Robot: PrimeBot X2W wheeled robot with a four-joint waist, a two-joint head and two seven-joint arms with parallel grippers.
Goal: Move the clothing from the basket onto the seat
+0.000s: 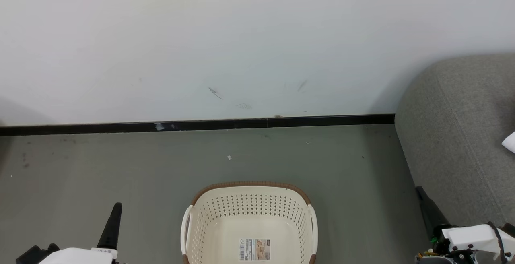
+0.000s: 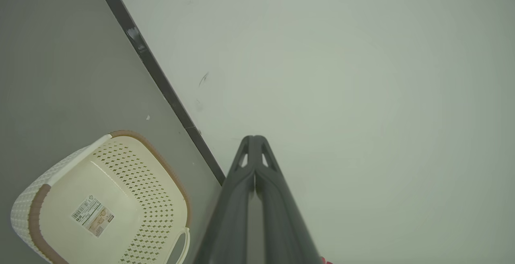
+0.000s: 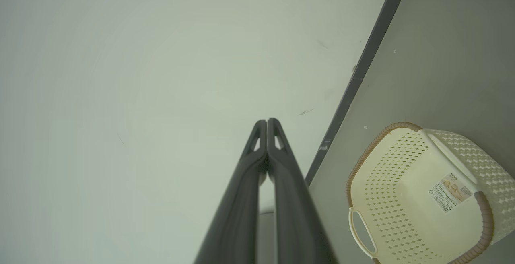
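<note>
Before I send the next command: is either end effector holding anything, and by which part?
Nothing is held. The left end effector and the right end effector are both shut, fingertips pressed together with nothing between them. No clothing lies in the basket.

From the head, we look forward and down from well above onto the floor point(image 1: 120, 167), the wall point(image 1: 241, 34) and the black skirting point(image 1: 201, 126). The basket point(image 1: 249, 219) sits at bottom centre and the seat point(image 1: 454, 135) at the right edge. Our left wrist camera looks along the left end effector point(image 2: 254, 138) at the wall, rolled so the skirting runs diagonally and the basket lies lower left. Our right wrist camera mirrors this along the right end effector point(image 3: 266, 121), basket lower right. All three views share the basket, its label point(image 1: 254, 249), skirting and wall.
</note>
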